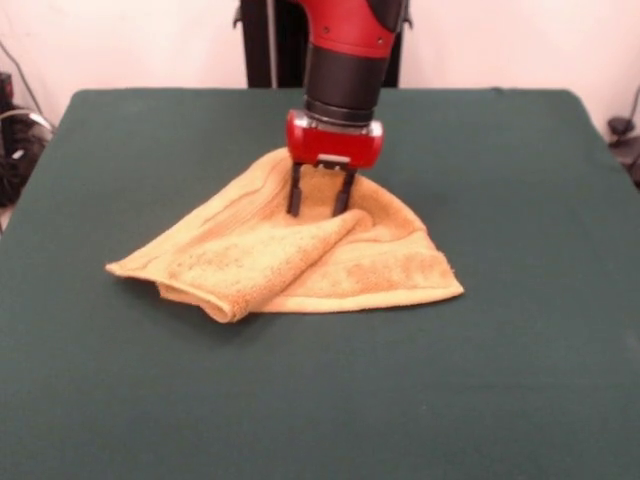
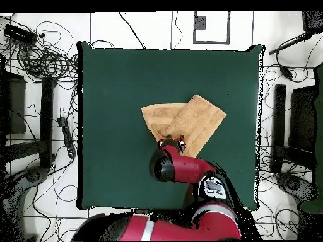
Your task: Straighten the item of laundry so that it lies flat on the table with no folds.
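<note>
Item: one small yellow-orange terry-cloth towel (image 1: 300,262), lying near the middle of the table (image 1: 520,330), which is covered in plain dark green cloth.

Orientation: in the front view the bundle's long axis runs roughly left to right, from a pointed corner at the left to a squarer corner at the lower right. In the overhead view the towel (image 2: 187,123) reads as two overlapping panels: a paler one at the left and a darker, rectangular one laid diagonally over it, its long side running from lower left to upper right.

Condition: folded, not flat. A flap is doubled over the front left part, giving a thick rolled edge at the lower left (two layers visible there). Behind it the cloth rises into a soft hump near the gripper. Looped pile throughout; a hemmed edge runs along the front, and a slightly flatter woven band shows near the right end.

Tool: red and black arm (image 2: 189,170) with a red-housed gripper (image 1: 320,212) pointing down at a slight tilt over the rear of the towel. Its two dark fingers (image 1: 295,192) stand apart, tips reaching the hump of cloth; whether they pinch any fabric cannot be told.

Surroundings: cables (image 2: 44,60) on the floor beside the table.
</note>
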You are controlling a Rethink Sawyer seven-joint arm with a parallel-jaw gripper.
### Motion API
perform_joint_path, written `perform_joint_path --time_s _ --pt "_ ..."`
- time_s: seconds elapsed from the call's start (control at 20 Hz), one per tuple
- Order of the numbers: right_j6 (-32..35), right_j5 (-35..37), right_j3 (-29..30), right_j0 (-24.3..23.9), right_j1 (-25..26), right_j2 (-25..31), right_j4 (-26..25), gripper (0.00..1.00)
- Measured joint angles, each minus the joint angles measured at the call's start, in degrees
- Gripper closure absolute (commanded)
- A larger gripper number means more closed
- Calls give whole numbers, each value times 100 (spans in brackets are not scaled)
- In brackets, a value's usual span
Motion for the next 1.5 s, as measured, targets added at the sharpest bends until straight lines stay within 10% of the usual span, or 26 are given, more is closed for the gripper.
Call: perform_joint_path --time_s 1.5 --pt "698 -887 1094 828 -28 -47 1236 0"
